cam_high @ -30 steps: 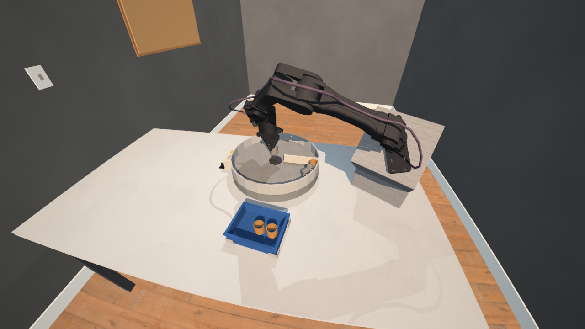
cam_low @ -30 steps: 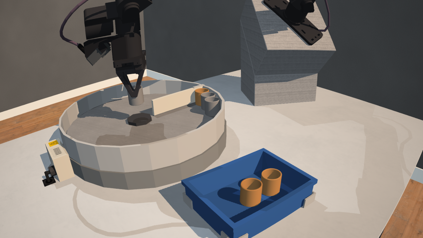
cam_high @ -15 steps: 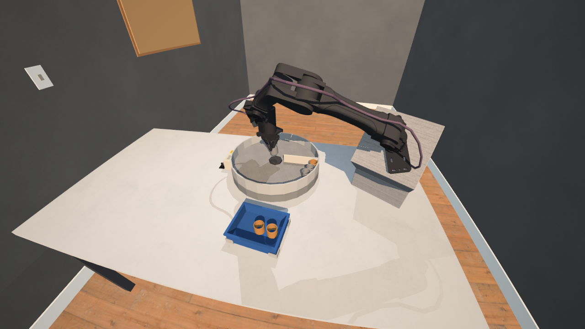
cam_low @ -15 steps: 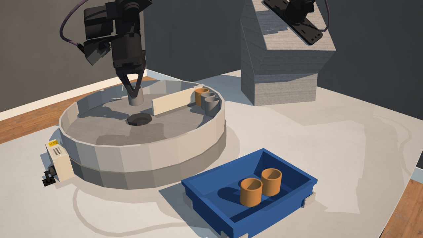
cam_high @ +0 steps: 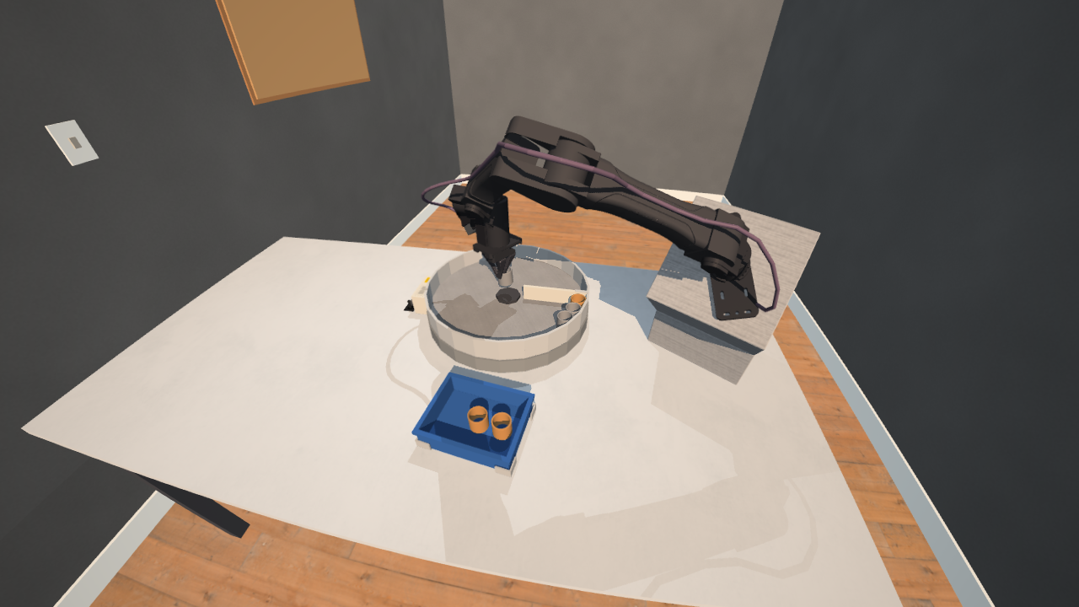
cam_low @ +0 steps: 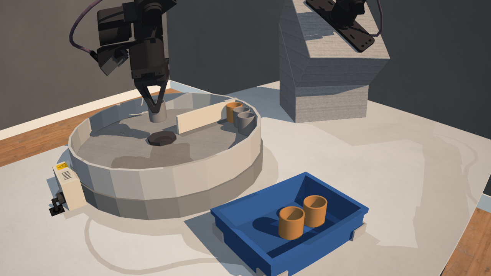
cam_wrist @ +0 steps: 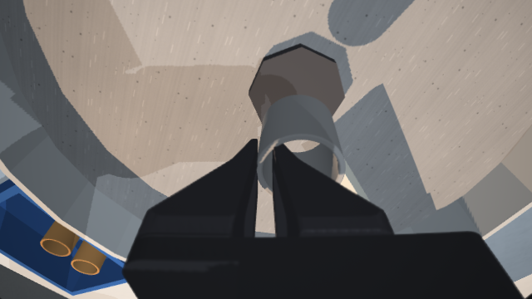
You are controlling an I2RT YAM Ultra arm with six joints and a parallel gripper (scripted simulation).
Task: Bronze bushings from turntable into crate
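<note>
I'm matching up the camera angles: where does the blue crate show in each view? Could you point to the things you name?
Top: the blue crate (cam_high: 467, 451) (cam_low: 319, 242) (cam_wrist: 25, 232) sits just below and left of centre.
Exterior: lower part, right of centre.
Wrist: lower left, cut off by the picture's edge.
Shared landmark: two bronze bushings (cam_high: 477, 422) (cam_low: 291, 228) (cam_wrist: 62, 237) standing side by side inside it.

Shows no change that can be told from the earlier top and exterior pictures, from left to right or near to far. Cannot be compared in the wrist view, seen only now.
</note>
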